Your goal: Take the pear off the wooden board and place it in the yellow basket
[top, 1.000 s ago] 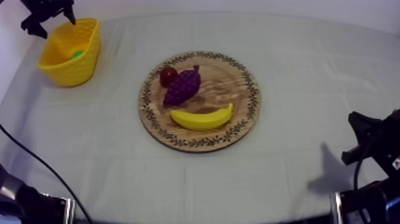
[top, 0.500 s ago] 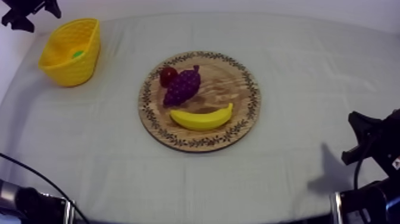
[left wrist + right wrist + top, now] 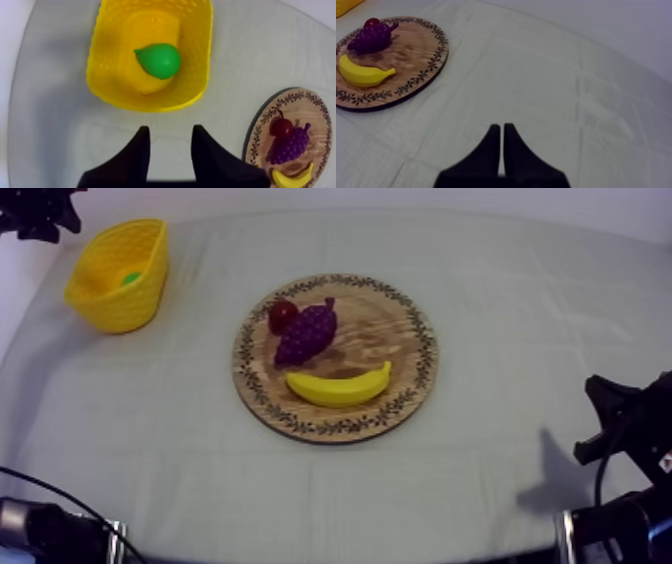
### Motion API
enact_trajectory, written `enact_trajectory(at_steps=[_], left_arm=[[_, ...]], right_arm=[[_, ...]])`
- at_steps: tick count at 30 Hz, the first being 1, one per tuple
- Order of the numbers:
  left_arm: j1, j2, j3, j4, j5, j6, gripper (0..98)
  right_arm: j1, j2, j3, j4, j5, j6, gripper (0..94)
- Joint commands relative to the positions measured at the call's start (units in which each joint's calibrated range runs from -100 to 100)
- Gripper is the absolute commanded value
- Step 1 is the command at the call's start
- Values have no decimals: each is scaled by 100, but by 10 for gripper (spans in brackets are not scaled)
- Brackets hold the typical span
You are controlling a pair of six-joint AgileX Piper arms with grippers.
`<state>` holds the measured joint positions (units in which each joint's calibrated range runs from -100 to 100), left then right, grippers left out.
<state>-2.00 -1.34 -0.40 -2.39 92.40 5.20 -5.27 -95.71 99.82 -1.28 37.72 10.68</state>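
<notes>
My left gripper hangs with its fingers spread and empty, just short of the yellow basket. The pear lies on its side inside, with its narrow end pointing away from the wooden board. In the top view the basket wall hides most of it. My right gripper has its fingers pressed together over the bare surface.

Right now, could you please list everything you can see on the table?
cloth: one, grey-white, spread under everything
basket: one, yellow, cloth's far left
pear: one, green, inside the basket
board: one, wooden, middle of the cloth
grapes: one bunch, purple, on the board
small red fruit: one, red, beside the grapes
banana: one, yellow, board's near side
left gripper: one, black, open, beside the basket
right gripper: one, black, shut, cloth's right side
</notes>
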Motion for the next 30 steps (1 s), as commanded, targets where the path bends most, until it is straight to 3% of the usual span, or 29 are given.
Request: enact_trajectory(at_steps=[1,4,8,14,17,20,30], left_arm=[[9,-69,207,-39,-64,-27,201],[34,-222,474,-78,-204,-109,79],[73,-498,810,-103,-420,-163,20],[57,-1188,1352,-108,-783,-126,4],[29,-1786,1858,-155,-1109,100,2],[6,-2486,2550,-221,-1576,285,1],[159,-4780,4700,-361,-3130,437,0]], right_arm=[[-1,-4,-5,-1,2,4,4],[-1,-4,-5,-1,2,4,4],[-1,-4,-5,-1,2,4,4],[-1,-4,-5,-1,2,4,4],[-1,-4,-5,-1,2,4,4],[-1,-4,-5,-1,2,4,4],[-1,-4,-5,-1,2,4,4]])
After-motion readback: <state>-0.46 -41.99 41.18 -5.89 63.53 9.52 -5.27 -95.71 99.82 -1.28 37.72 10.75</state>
